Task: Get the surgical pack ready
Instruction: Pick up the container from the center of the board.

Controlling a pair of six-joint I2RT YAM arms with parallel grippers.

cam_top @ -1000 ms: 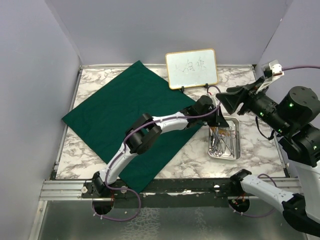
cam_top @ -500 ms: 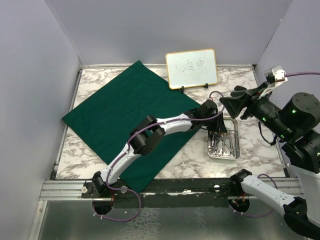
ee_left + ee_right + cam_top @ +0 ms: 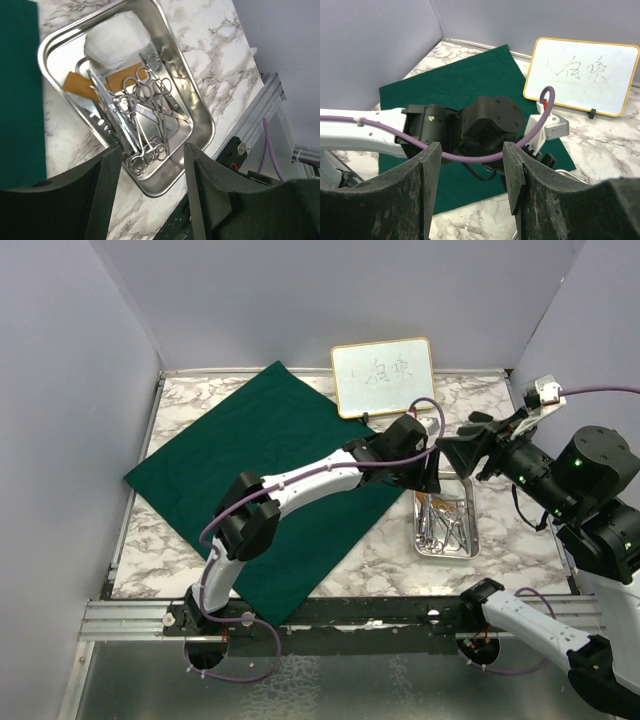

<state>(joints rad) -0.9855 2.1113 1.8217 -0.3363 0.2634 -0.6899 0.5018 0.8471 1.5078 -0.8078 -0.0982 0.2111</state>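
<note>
Left arm's fingers (image 3: 100, 200) hang parted and empty above the small rectangular steel tray (image 3: 197, 100).
It sits on the marble table (image 3: 400, 560) just beside the large dark green cloth sheet (image 3: 250, 460), holding silver scissor-like instruments (image 3: 142, 115) and white gauze (image 3: 117, 40), probably for packing. The right arm's fingers (image 3: 420, 200) hover open, holding nothing.

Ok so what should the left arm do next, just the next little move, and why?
Probably lower the left gripper to the steel tray's rim and close on it, to move the tray onto the green cloth. Its jaws stand apart and empty, right above the steel tray. The instruments and gauze all lie in that tray, while the green cloth beside it has nothing laid on it yet.
</note>
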